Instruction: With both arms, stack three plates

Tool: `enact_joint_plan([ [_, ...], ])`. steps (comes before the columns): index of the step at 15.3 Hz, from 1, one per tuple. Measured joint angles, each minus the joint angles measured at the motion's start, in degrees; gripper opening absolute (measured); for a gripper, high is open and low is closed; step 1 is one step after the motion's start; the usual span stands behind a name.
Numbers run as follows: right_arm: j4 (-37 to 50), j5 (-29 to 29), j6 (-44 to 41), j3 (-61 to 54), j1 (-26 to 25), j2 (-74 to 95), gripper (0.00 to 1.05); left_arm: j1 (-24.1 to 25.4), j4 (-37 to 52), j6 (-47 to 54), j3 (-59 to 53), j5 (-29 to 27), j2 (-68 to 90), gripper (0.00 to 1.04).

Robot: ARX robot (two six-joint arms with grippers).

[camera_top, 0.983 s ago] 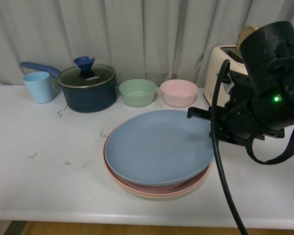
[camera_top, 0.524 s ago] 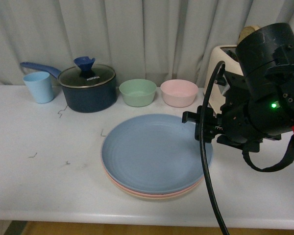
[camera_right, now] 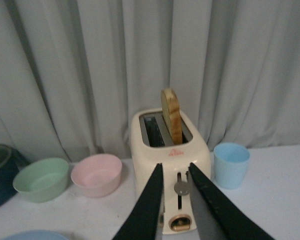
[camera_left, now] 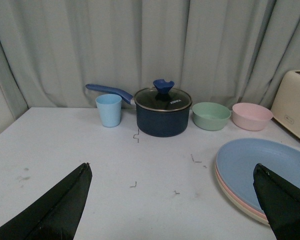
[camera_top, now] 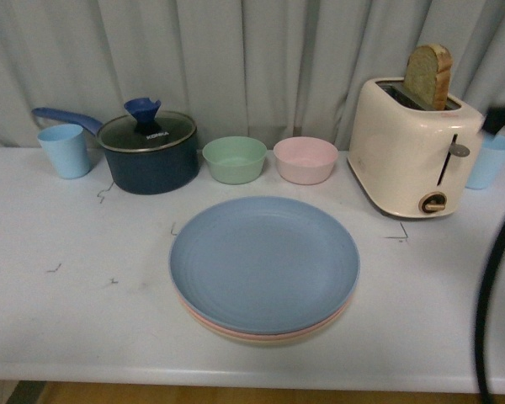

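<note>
The right gripper (camera_right: 176,210), two black tapered fingers seen from its wrist camera, has its fingers nearly together with only a narrow slit between them and nothing held. It hangs in the air facing the cream two-slot toaster (camera_right: 169,150), which has a slice of brown bread (camera_right: 171,115) standing in one slot. The left gripper (camera_left: 172,205) shows as two black finger tips at the two lower corners of its wrist view, spread wide apart and empty, above the white table (camera_left: 65,145).

The stack of three round matte plates lies on the table in front of the toaster and the bowls, the light blue plate (camera_top: 264,262) on top, the pink plate (camera_top: 204,317) and beige plate (camera_top: 273,339) showing only as thin rims beneath it. From the left wrist view the stack sits near that gripper's one finger, apart from it.

Behind the stack stand a small green bowl (camera_top: 235,158) and a small pink bowl (camera_top: 305,159), side by side. Neither gripper appears in the front view; a black cable (camera_top: 492,286) crosses its right edge.
</note>
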Motion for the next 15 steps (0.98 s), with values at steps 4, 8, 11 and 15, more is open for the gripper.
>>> enact_joint_plan([
  [4, -2.3, -4.3, -1.3, -14.1, -3.2, -10.4, 0.02, 0.0, 0.0, 0.0, 0.0, 0.0, 0.0, 0.98],
  [8, -6.9, -7.3, -1.3, -21.4, -5.7, -23.4, 0.02, 0.0, 0.0, 0.0, 0.0, 0.0, 0.0, 0.98],
  [11, -12.2, -11.5, -1.4, -24.7, -10.3, -33.6, 0.02, 0.0, 0.0, 0.0, 0.0, 0.0, 0.0, 0.98],
  [15, -21.3, -11.9, -1.4, -27.6, -11.0, -45.6, 0.02, 0.0, 0.0, 0.0, 0.0, 0.0, 0.0, 0.98],
])
